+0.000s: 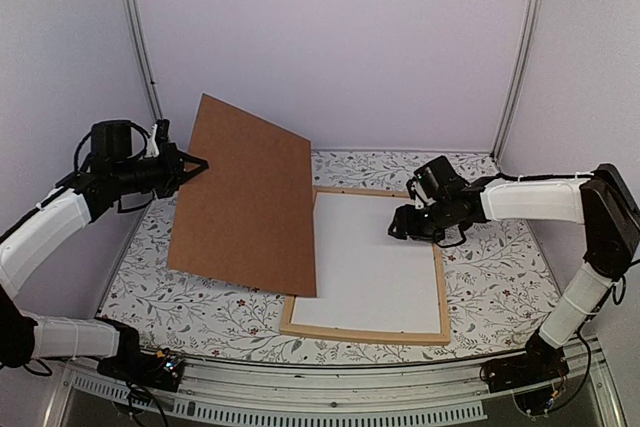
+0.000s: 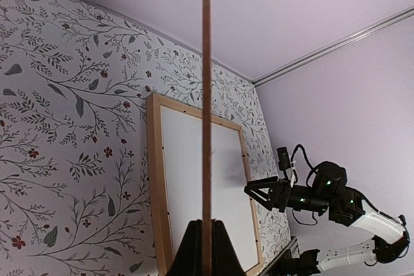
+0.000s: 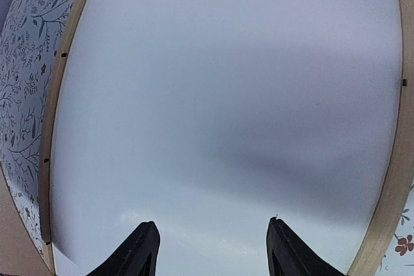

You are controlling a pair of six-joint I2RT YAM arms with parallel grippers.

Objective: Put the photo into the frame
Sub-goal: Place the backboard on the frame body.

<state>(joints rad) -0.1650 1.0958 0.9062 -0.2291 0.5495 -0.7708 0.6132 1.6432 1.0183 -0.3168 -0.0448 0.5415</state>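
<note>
1. The photo (image 1: 370, 262) is seen lying flat inside the frame (image 1: 365, 333) with its plain white back upward; nothing of the printed side is shown.
2. The frame, made of thin light-wood bars, is laid on the table (image 1: 500, 287), right of centre. Small dark tabs are visible along its inner edge in the right wrist view.
3. The table is covered with a white cloth printed with grey vines and small red flowers. It is enclosed by pale lilac walls with metal rails in the back corners.
4. The left gripper (image 1: 195, 162) is pressed together on the upper left edge of a brown backing board (image 1: 245, 192). The board is held tilted, and its lower right corner overlaps the frame's left side.
5. The right gripper (image 1: 400, 230) is held spread wide above the photo's far right part, gripping nothing. Its fingertips (image 3: 132, 253) do not touch the sheet.
</note>
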